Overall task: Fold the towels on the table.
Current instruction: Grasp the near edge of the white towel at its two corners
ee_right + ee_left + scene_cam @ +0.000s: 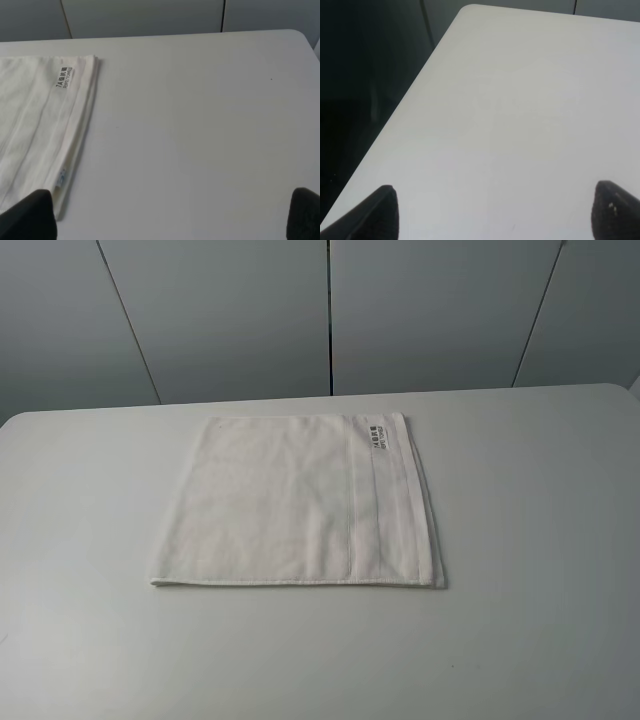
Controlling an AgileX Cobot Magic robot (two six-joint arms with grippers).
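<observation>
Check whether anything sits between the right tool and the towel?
Nothing visible does. In the right wrist view only bare table lies between the open right tool and the towel, whose edge lies close to it. The high view shows nothing else on the table.

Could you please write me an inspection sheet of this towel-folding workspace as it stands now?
Surface: large white smooth table with rounded corners.
Job's things: white terry-cloth towel lying flat near the middle, its edges layered. Its woven band and small dark-printed label are on the right side in the high view.
Clutter: nothing seen.
End effectors: left end effector open and empty, over bare table near a corner. Right end effector open and empty, near the towel's label-side edge, not gripping it.
Cables: nothing seen.
Surroundings: grey panelled wall behind the table.
</observation>
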